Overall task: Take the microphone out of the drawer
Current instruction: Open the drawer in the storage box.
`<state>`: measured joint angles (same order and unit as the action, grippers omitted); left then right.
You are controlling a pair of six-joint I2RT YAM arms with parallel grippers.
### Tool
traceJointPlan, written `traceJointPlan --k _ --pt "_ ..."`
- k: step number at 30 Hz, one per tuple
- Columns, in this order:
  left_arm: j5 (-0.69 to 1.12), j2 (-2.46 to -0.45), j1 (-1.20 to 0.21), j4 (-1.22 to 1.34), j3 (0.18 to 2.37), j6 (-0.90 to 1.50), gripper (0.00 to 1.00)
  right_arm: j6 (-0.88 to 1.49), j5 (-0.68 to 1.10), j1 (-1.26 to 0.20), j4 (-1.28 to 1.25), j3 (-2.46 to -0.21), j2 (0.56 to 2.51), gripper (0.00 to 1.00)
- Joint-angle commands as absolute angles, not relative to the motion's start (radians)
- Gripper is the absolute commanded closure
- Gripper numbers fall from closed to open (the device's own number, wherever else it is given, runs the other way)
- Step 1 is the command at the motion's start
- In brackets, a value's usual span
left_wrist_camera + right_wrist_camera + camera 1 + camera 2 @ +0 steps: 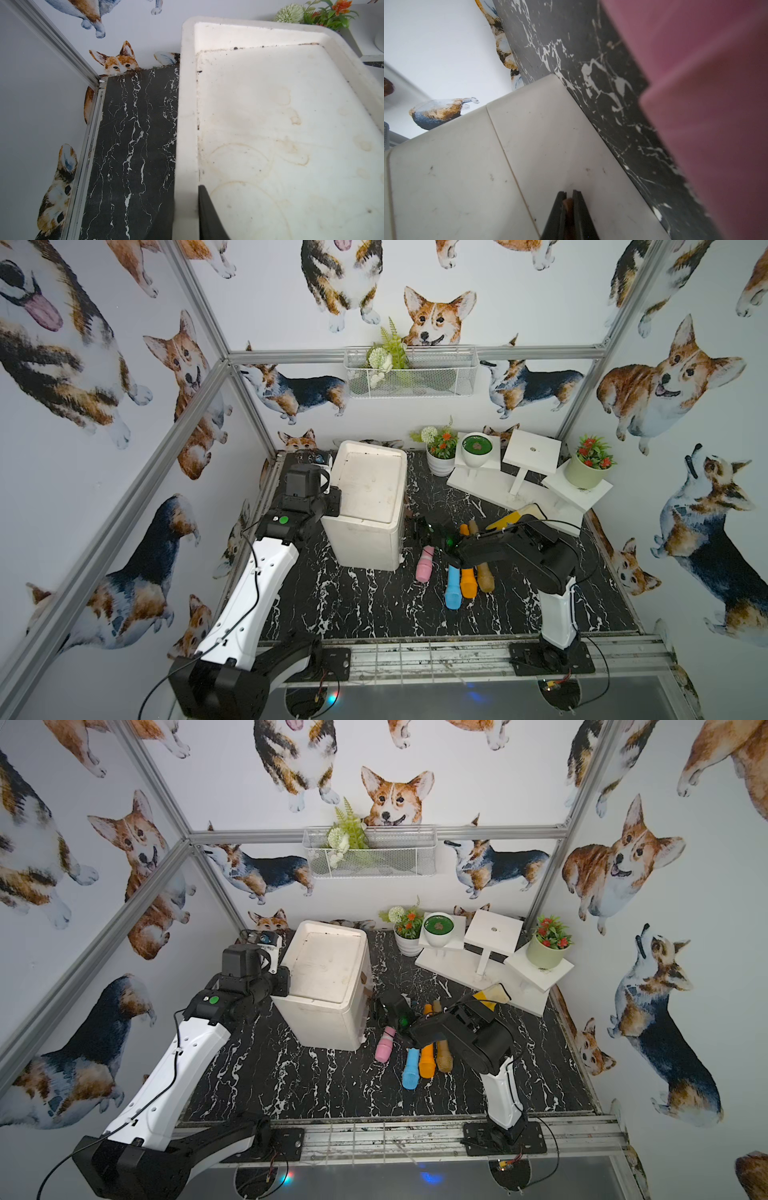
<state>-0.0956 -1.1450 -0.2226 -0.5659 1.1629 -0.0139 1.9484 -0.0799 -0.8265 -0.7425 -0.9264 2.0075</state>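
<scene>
The white drawer cabinet [370,485] [324,969] stands left of mid table. Its drawer fronts face right and are shut, so the microphone is hidden. My right gripper [569,192] [374,1006] is shut on a small brown pull tab [568,202] on the lower drawer [550,135], the front nearest the table top. My left gripper [187,197] [332,499] is shut on the cabinet's top rim [187,124] at its left edge. One finger [205,207] lies inside the rim and the other is outside.
Pink [424,564], blue [453,589], orange [467,583] and brown [485,578] cylinder-shaped toys lie right of the cabinet, under my right arm. The pink one [706,104] fills part of the right wrist view. A white stand [519,489] with potted plants is at back right.
</scene>
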Motion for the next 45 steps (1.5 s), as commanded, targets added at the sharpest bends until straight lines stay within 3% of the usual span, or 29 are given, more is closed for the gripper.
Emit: traceJointPlan --k 1,35,41,45 --pt "-0.081 -1.150 -0.223 -0.675 1.158 -0.067 1.00 1.973 -0.064 -0.834 -0.698 -0.909 2.008 0.99" --pt "-0.189 -1.161 -0.199 -0.661 1.183 -0.043 1.00 1.526 -0.048 -0.630 -0.273 -0.694 1.597 1.00" --pt "-0.201 -1.151 -0.197 -0.657 1.172 -0.046 1.00 1.474 -0.052 -0.629 -0.202 -0.732 1.581 0.97" --pt "-0.192 -1.138 -0.195 -0.654 1.167 -0.048 1.00 1.427 -0.051 -0.629 -0.162 -0.756 1.563 0.83"
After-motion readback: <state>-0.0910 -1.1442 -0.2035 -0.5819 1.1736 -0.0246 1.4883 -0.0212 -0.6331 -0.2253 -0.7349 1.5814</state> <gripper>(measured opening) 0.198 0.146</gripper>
